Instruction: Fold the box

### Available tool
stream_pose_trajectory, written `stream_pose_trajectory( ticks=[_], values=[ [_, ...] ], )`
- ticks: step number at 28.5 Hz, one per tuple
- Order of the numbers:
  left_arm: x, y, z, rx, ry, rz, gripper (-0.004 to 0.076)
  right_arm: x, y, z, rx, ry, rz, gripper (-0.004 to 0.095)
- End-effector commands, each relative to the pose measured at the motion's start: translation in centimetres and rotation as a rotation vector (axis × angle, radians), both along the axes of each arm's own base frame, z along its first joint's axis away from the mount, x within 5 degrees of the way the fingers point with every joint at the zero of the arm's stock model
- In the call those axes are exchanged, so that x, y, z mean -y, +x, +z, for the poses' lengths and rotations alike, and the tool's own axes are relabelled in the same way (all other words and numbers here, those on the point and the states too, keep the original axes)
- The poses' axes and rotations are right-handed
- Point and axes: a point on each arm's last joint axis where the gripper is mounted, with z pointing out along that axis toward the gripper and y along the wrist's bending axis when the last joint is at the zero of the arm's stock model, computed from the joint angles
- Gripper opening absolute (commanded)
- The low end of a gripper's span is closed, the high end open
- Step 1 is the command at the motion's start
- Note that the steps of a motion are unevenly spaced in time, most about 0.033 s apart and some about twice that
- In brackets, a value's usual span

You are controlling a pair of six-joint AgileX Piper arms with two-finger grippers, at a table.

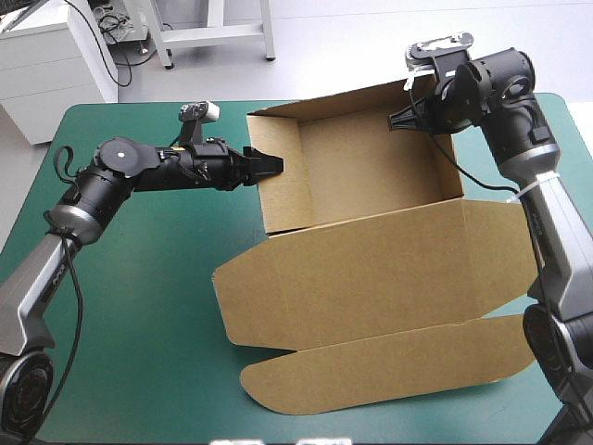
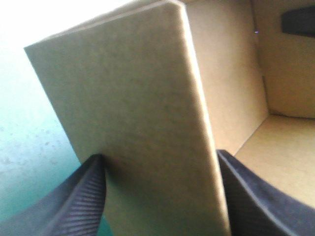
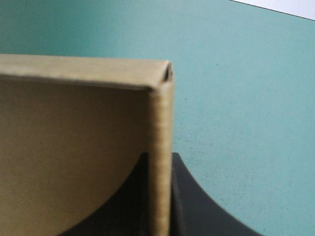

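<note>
The brown box (image 1: 371, 269) is an open tray with raised walls at the back middle of the table. Its lid and front flap lie flat toward the near edge. My left gripper (image 1: 269, 164) is at the tray's left wall. In the left wrist view its black fingers (image 2: 88, 191) stand apart on either side of that wall (image 2: 138, 98). My right gripper (image 1: 405, 119) is at the tray's far right corner. In the right wrist view it (image 3: 160, 156) is all but shut, with the wall's upright edge (image 3: 74, 137) between its fingers.
The teal-green cover (image 1: 139, 306) lies bare to the left of the lid and along the front left. The lid's flap (image 1: 389, 366) reaches close to the table's near edge. The right arm stands along the table's right edge.
</note>
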Motion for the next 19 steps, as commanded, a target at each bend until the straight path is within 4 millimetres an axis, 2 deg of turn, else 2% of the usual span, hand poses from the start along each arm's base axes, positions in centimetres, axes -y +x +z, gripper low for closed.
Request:
stream_pose_trajectory(
  ticks=[1,6,8,13,18,19],
  values=[
    [0.4,-1.0,3.7,0.058,0.01,0.07,0.04,-1.0,-2.3,2.6,0.06,0.076,0.028,-0.0016],
    [0.5,-1.1,5.0,0.081,0.172,0.158,0.0398,-3.4,-1.7,1.2,0.021,0.087,0.046,-0.0016],
    [0.7,-0.9,4.9,0.063,0.219,0.189,0.0363,-4.3,-1.6,0.8,0.019,0.091,0.064,-0.0016],
    [2.0,0.2,3.8,0.024,0.288,0.209,0.0216,-5.8,-0.7,-0.7,-0.023,0.111,0.059,-0.0016],
    [4.3,2.2,1.5,-0.014,0.365,0.155,-0.0008,-6.6,0.5,-2.6,-0.074,0.107,0.062,-0.0016],
    [4.7,2.6,1.1,-0.019,0.382,0.149,-0.0008,-6.6,0.6,-2.8,-0.08,0.104,0.062,-0.0016]
  ],
)
